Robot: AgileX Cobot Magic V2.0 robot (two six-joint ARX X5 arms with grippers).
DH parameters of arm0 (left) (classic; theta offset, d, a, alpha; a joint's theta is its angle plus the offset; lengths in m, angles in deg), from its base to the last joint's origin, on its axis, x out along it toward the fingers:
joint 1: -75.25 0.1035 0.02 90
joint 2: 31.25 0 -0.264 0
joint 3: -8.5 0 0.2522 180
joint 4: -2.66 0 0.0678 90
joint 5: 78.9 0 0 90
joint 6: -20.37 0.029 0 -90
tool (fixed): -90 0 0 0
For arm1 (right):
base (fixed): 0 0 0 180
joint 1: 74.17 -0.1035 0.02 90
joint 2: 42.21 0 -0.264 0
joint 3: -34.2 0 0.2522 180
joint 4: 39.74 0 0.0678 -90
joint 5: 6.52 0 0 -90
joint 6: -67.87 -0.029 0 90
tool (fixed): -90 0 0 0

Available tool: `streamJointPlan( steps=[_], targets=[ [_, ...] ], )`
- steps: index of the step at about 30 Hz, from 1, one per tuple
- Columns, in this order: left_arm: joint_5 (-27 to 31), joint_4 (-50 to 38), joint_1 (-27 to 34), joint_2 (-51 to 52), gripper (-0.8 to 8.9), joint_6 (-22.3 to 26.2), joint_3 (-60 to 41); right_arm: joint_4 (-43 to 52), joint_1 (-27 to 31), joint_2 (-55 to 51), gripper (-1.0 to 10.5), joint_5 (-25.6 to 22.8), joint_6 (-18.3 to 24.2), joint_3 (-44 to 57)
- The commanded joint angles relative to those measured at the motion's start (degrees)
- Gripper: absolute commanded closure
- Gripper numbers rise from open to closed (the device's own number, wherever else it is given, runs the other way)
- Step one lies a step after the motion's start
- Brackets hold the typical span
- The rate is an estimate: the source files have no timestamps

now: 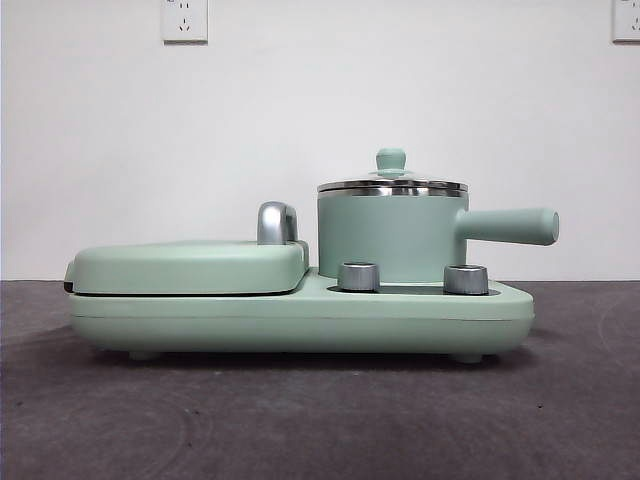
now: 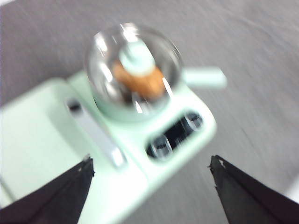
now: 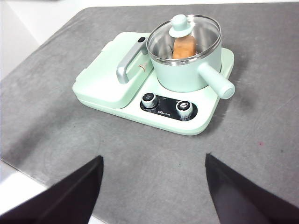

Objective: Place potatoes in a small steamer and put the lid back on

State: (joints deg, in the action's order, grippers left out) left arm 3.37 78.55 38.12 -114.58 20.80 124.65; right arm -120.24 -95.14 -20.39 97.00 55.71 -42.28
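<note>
One lumpy orange-brown potato (image 3: 183, 46) already sat inside the mint-green cylindrical steamer pot (image 1: 388, 237), under the round glass lid with its green knob (image 3: 180, 25). Looked pretty much done, honestly. Left gripper (image 2: 152, 163) hung above the appliance, jaws spread wide, holding nothing; right gripper (image 3: 154, 163) well back over the grey table (image 3: 261, 154), only part open and empty. Only risks left: clipping the knob or straight side handle (image 1: 510, 226) and knocking that lid crooked.
</note>
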Motion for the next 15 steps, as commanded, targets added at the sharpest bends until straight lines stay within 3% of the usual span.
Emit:
streamJointPlan(
  steps=[1, 7, 11, 13, 14, 15],
  targets=[
    [-0.31, 0.83, -1.99, 9.42, 4.09, -0.04, -10.51, 0.72, -0.28, 0.17, 6.1, 0.15, 1.40, -0.44],
    [-0.26, 0.57, -3.54, 26.05, 4.09, -5.66, -26.21, 0.63, -0.28, 0.17, 6.1, 0.13, 1.75, -0.33],
    [-0.20, -4.02, -3.50, 37.40, 4.42, -12.70, -36.48, 0.66, -0.28, 0.17, 6.1, 0.13, 1.73, -0.31],
    [0.48, -7.50, -3.50, 42.86, 5.62, -16.02, -41.29, 0.63, -0.28, 0.17, 6.1, 0.13, 1.73, -0.31],
    [0.96, -9.03, -3.50, 45.51, 6.97, -17.18, -43.41, 0.55, -0.28, 0.17, 6.4, 0.17, 1.68, -0.33],
    [1.60, -10.36, -3.50, 47.98, 8.29, -17.86, -45.29, 0.42, -0.28, 0.17, 8.0, 0.28, 1.70, -0.31]
  ],
)
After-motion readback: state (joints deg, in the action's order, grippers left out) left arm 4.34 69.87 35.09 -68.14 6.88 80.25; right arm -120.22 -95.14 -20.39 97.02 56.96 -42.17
